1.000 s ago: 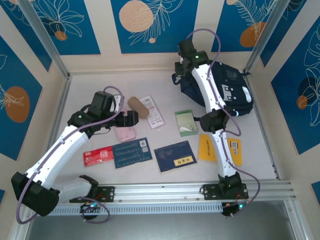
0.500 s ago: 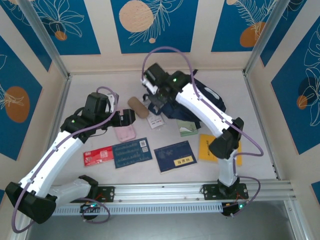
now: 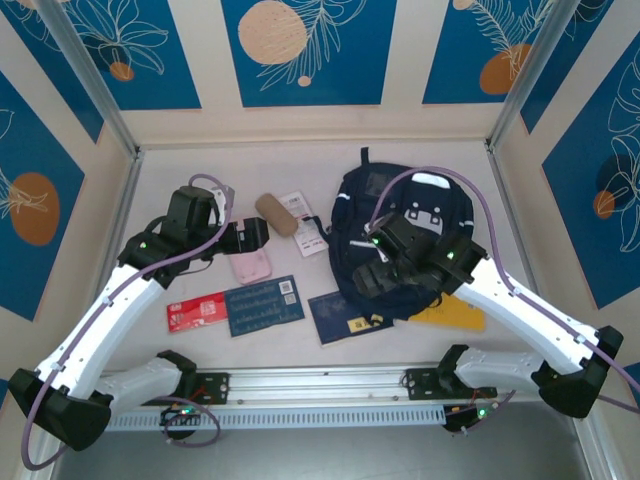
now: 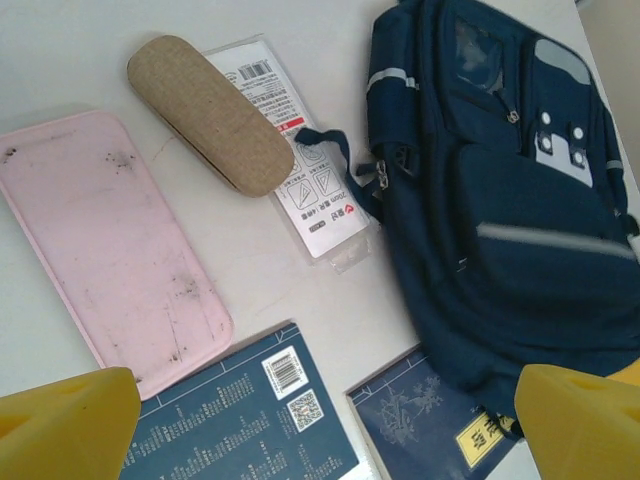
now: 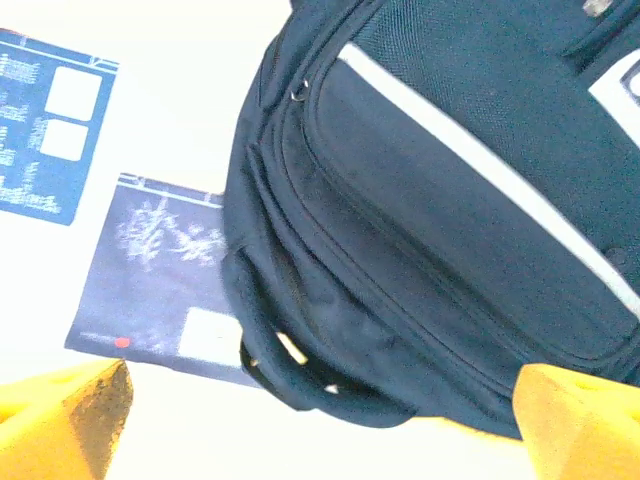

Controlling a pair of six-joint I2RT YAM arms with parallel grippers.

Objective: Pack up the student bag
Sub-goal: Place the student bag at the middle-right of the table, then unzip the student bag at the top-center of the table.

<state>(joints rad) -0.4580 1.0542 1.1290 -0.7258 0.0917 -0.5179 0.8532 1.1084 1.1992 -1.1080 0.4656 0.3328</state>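
The student bag (image 3: 402, 212), dark navy with thin white stripes, lies flat on the table right of centre. In the left wrist view the student bag (image 4: 500, 200) fills the right side. My right gripper (image 3: 372, 278) hovers open over the bag's near edge. In the right wrist view the student bag (image 5: 450, 200) and its black handle loop lie between the spread yellow fingertips (image 5: 60, 420), and my right gripper (image 5: 320, 425) holds nothing. My left gripper (image 3: 258, 236) stands open above the pink pencil case (image 3: 252, 267). Nothing is between the fingers of my left gripper (image 4: 320, 430).
A tan glasses case (image 4: 210, 113) and a clear plastic packet (image 4: 300, 170) lie left of the bag. Nearer me are a red card (image 3: 196, 312), a blue booklet (image 3: 264, 305) and a navy notebook (image 3: 335, 318) partly under the bag. A yellow booklet (image 3: 450, 315) pokes out at the bag's right.
My right arm has dragged the bag from the back right corner toward the centre, over a green book, then opened and let go. My left arm barely moved.
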